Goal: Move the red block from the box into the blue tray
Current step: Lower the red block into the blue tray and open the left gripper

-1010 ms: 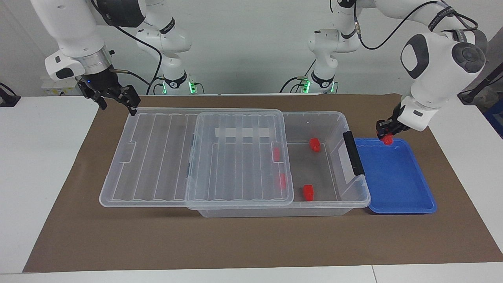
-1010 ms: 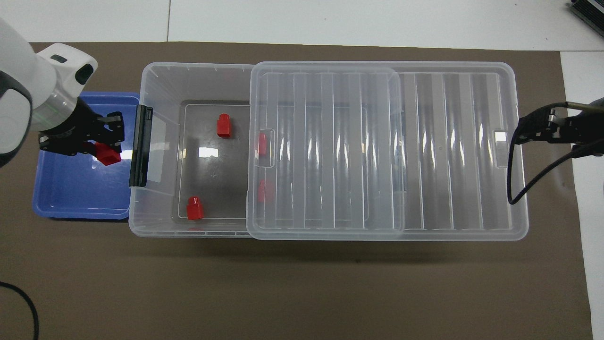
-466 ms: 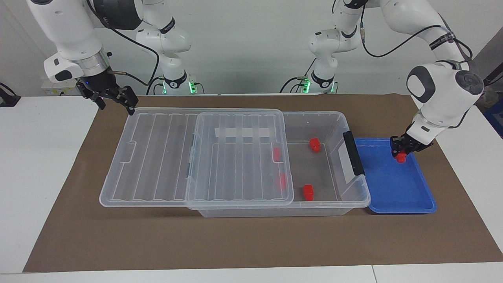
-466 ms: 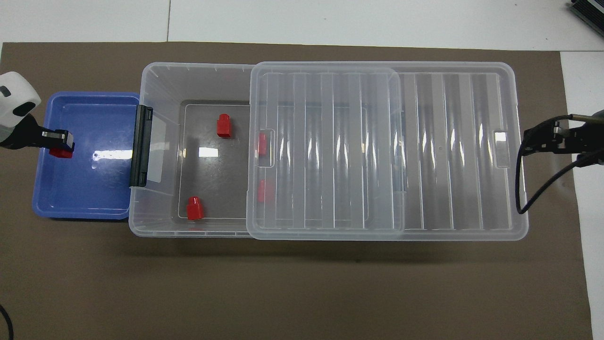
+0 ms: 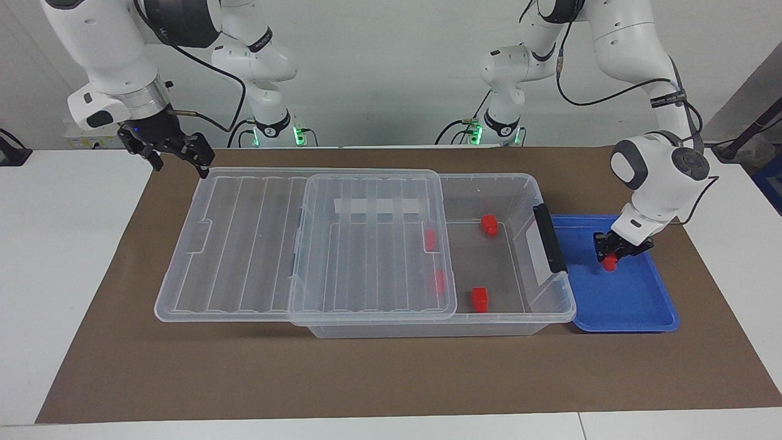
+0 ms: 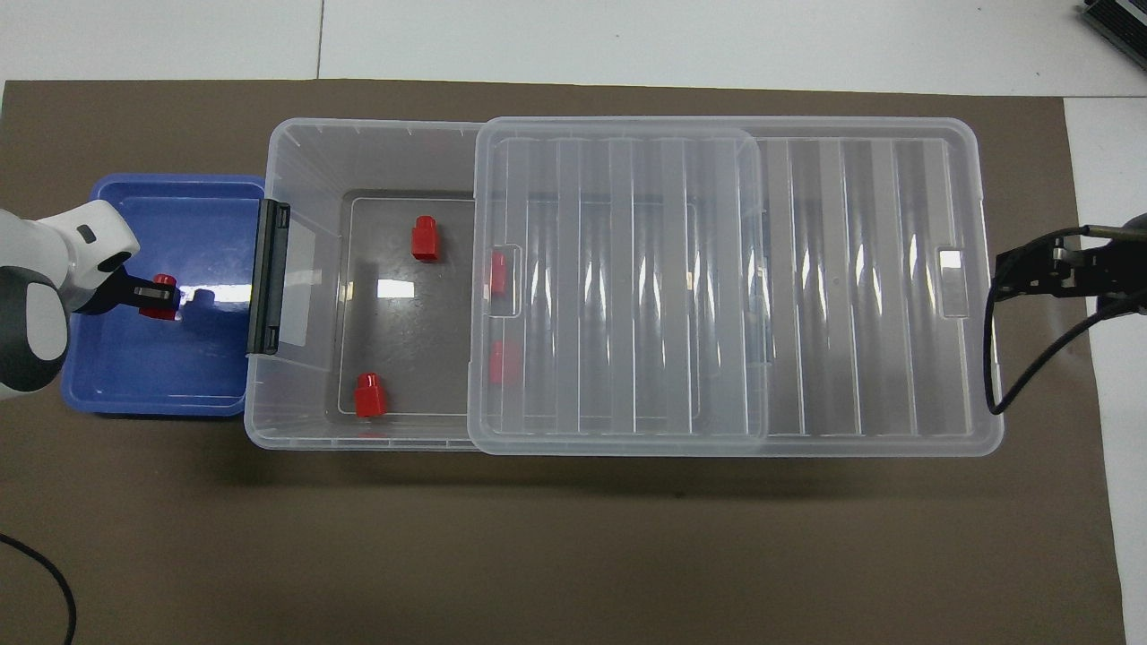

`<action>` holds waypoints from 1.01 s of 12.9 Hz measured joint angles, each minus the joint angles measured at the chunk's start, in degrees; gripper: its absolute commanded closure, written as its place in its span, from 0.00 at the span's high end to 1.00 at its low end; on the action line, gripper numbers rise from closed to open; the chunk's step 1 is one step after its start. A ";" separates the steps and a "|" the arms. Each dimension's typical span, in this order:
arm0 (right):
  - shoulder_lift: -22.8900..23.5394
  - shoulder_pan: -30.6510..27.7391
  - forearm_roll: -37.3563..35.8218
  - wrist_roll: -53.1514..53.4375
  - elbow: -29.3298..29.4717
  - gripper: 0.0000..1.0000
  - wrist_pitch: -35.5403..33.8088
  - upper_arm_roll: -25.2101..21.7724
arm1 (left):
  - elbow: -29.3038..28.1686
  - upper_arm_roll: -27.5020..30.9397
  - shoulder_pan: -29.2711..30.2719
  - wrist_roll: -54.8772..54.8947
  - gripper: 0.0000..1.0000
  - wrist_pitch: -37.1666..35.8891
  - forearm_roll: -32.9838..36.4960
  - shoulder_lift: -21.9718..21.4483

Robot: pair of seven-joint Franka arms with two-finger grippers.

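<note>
My left gripper [image 5: 610, 259] is shut on a red block [image 5: 610, 264] and holds it low inside the blue tray [image 5: 635, 305]; from overhead the red block [image 6: 162, 303] sits at the tip of the left gripper [image 6: 154, 296], over the middle of the tray [image 6: 161, 376]. Whether the block rests on the tray's floor I cannot tell. The clear box [image 5: 489, 181] lies beside the tray with its lid [image 5: 305, 244] slid toward the right arm's end. My right gripper [image 5: 182, 157] hangs open over the mat by the lid's corner, holding nothing.
Two red blocks [image 5: 489, 224] [image 5: 479, 299] lie in the uncovered part of the box [image 6: 358, 152]; two more [image 6: 498, 271] [image 6: 502, 361] show through the lid's edge. A black latch [image 5: 548, 238] sits on the box end next to the tray. A brown mat [image 5: 391, 379] covers the table.
The left gripper carried the red block from above the tray's rim down into the tray's middle. The right gripper drifted slightly away from the lid.
</note>
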 measured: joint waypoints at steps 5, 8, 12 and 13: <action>-0.06 -0.09 0.00 -0.03 -0.11 0.93 1.88 0.00 | -1.63 -0.52 0.67 -0.53 0.00 3.93 0.00 0.64; -0.03 -1.99 0.00 -0.32 -1.90 0.76 5.82 -0.05 | -3.51 -0.83 0.11 -3.99 0.00 6.58 -0.01 0.63; 0.28 -7.40 0.01 -7.32 -5.76 0.06 12.28 -0.32 | -3.54 -0.94 -0.49 -4.84 0.69 6.78 -0.01 0.64; 0.54 -8.44 0.01 -7.91 -6.39 0.00 13.56 -0.34 | -3.57 -0.88 -0.49 -4.84 0.81 6.80 -0.01 0.65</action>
